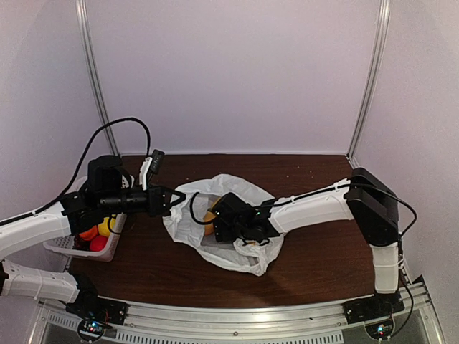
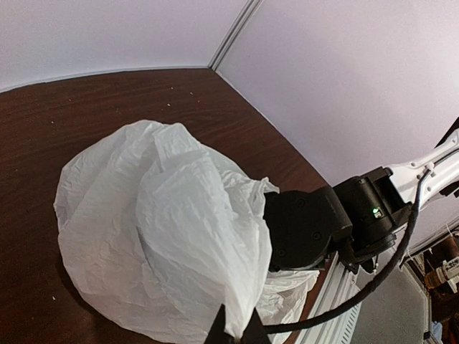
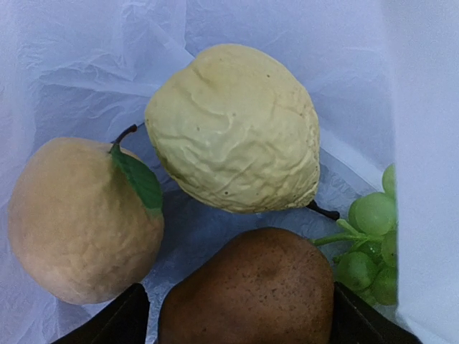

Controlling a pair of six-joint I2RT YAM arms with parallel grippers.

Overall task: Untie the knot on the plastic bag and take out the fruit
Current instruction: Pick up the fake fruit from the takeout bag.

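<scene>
The left gripper [image 2: 237, 331] clamps a fold of the plastic bag [image 2: 136, 215], seemingly holding its mouth open, while the right gripper [image 3: 237, 321], inside it, has jaws wide astride the brown pear [image 3: 247, 287].

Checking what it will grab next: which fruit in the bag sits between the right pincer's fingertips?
The brown speckled fruit, flanked by both fingertips. The wrinkled pale-yellow fruit, the peach-coloured fruit and the green grapes lie beyond them.
</scene>
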